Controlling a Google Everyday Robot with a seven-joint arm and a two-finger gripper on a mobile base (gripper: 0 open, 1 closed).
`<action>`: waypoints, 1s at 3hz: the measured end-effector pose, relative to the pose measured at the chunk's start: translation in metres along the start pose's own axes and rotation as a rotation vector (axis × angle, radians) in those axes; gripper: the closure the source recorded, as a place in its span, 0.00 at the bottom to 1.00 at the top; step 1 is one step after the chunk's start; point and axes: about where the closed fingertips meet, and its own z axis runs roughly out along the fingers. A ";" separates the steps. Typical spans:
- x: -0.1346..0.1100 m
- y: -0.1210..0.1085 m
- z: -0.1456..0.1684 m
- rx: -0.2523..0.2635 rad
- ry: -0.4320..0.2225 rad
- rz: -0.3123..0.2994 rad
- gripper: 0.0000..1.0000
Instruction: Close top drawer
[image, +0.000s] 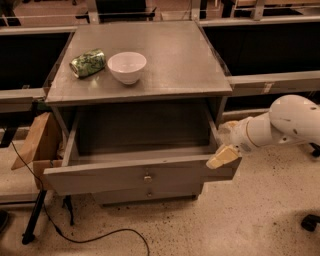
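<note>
Top drawer (115, 176) open; hand (223, 156) at its front's right end, gripper open. Risk: off-centre push skews drawer, jamming slides.

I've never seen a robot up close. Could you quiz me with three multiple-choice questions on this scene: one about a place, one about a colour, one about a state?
1. Where along the drawer front is the gripper?
A) left end B) right end C) middle
2. The bowl is:
A) white B) red C) black
3. The drawer is:
A) shut B) pulled out C) taken out entirely

Answers: 1 B, the gripper sits at the front's right corner. 2 A, it is plainly white. 3 B, its box juts out, open to view.
</note>
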 end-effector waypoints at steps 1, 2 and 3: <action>-0.008 -0.010 0.008 -0.007 0.009 -0.010 0.00; -0.013 -0.018 0.018 -0.018 0.023 -0.014 0.00; -0.015 -0.022 0.025 -0.026 0.031 -0.016 0.18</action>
